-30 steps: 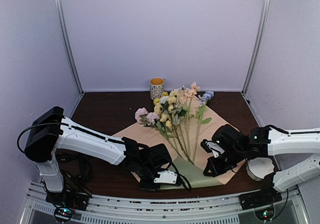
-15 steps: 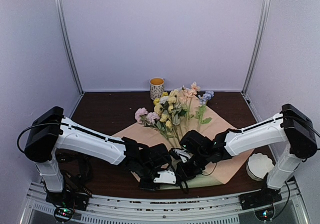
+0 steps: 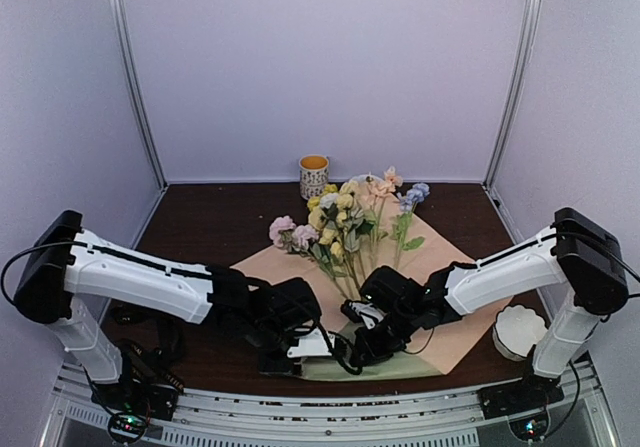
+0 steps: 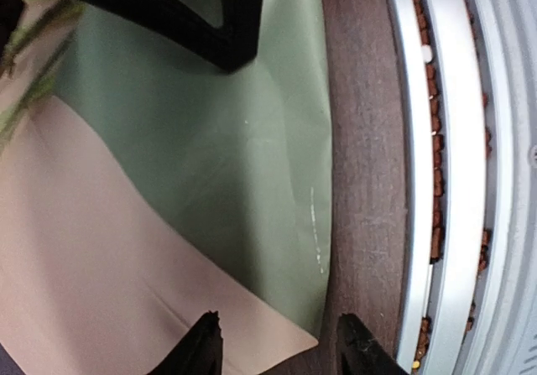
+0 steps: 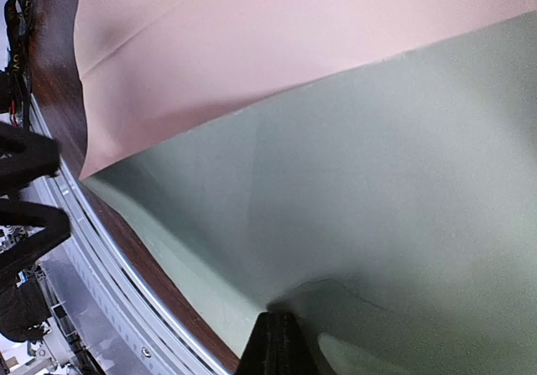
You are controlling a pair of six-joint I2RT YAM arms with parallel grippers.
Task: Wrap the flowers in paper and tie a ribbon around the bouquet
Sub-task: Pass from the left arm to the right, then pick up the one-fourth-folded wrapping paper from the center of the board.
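The flowers (image 3: 345, 222) lie fanned out on the paper (image 3: 460, 317), blooms toward the back and stems toward the near edge. The paper shows its peach face, and its near corner is folded over so the sage-green face (image 3: 405, 367) is up. My right gripper (image 3: 360, 350) is shut, its tip (image 5: 277, 341) pressing down on that green flap (image 5: 377, 182). Just to its left, my left gripper (image 3: 300, 359) is open (image 4: 281, 350), its fingertips (image 4: 205, 346) on either side of the flap's pointed corner (image 4: 310, 316) without touching it. The ribbon is on the table at the left.
A patterned cup (image 3: 314, 176) stands at the back of the table. A white scalloped round stack (image 3: 520, 329) sits at the near right beside the right arm. The metal rail (image 4: 453, 182) runs along the table's near edge, close to the paper's corner.
The right arm swung in from the right and set its shut tip on the green flap. The left gripper let go, opened and drew back slightly to the left.
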